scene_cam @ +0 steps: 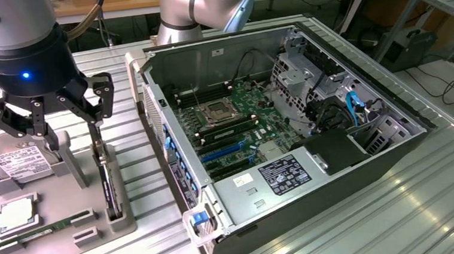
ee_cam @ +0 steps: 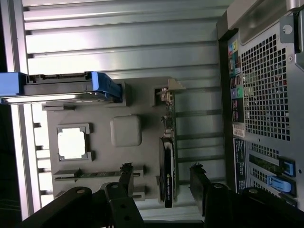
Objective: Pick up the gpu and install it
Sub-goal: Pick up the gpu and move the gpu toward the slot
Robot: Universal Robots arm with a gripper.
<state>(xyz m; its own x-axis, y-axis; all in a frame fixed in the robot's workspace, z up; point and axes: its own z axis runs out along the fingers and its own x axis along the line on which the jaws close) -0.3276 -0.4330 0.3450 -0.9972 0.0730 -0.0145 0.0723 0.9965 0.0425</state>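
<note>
Pincer jaws apart above gpu: on edge in gray holder, black shroud, silver end bracket.

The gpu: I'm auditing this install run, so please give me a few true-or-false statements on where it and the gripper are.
1. The gpu stands on edge in the grey tray. True.
2. The gripper is shut on the gpu. False: its fingers are open, one on each side of the card.
3. The gpu sits in the computer case. False: it is in the tray, outside the case.
4. The computer case lies open, with its motherboard showing. True.
</note>
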